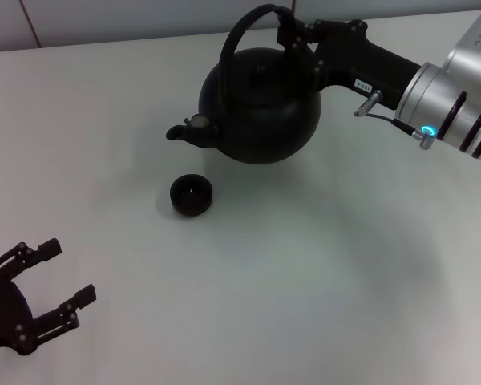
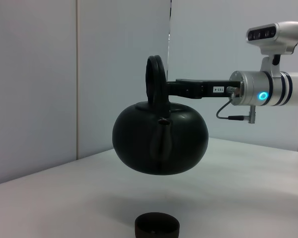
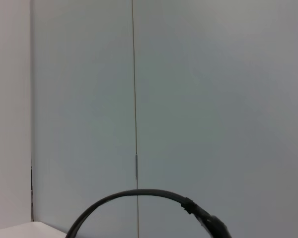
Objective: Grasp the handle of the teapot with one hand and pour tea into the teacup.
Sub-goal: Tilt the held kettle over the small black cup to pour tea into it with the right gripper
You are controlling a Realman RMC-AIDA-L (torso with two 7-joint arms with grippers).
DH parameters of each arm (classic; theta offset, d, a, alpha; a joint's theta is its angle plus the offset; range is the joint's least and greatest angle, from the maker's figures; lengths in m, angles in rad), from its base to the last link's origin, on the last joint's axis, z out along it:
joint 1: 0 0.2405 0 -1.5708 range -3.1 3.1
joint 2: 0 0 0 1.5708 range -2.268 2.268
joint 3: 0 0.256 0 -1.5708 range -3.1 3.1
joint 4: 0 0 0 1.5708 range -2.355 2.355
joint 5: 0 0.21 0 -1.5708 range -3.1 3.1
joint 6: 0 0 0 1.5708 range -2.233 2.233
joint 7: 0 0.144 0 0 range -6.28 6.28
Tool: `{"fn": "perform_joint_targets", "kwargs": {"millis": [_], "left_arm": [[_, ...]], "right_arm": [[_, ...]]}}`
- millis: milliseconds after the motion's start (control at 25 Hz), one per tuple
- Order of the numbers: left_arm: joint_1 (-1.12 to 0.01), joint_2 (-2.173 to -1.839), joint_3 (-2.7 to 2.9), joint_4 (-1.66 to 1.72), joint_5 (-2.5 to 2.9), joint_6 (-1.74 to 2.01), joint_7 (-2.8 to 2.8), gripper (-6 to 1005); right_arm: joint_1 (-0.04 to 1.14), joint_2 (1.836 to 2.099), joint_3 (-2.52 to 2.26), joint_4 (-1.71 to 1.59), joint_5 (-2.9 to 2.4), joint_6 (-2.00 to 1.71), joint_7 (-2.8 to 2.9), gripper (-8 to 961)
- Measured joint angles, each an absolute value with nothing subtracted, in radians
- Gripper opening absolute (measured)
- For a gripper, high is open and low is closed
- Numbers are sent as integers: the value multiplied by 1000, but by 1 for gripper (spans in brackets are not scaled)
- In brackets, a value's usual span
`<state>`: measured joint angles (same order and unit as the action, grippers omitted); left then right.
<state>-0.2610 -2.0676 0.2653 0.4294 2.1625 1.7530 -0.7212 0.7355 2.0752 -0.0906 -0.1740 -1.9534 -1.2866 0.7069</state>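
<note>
The glossy black teapot [image 1: 260, 108] hangs in the air above the white table, lifted clear as the left wrist view shows [image 2: 160, 139]. My right gripper [image 1: 293, 34] is shut on the handle [image 1: 244, 28] near its top. The spout [image 1: 180, 131] points toward the robot's left and sits just behind the teacup [image 1: 191, 195]. That small black teacup stands upright on the table, below the pot [image 2: 157, 225]. The handle's arc [image 3: 139, 196] shows in the right wrist view. My left gripper [image 1: 60, 277] rests open at the near left, far from both.
The white table [image 1: 321, 265] stretches all around the cup. A pale wall [image 2: 39, 74] stands behind the table. The right arm [image 1: 457, 96] reaches in from the far right.
</note>
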Motion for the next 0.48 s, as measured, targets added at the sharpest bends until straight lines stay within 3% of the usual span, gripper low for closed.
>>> {"fn": "perform_joint_targets", "kwargs": {"millis": [480], "left_arm": [[-259, -2069, 265, 430, 2163, 1753, -721, 805]], "right_arm": [[747, 2076, -122, -203, -1957, -1250, 636, 87]]}}
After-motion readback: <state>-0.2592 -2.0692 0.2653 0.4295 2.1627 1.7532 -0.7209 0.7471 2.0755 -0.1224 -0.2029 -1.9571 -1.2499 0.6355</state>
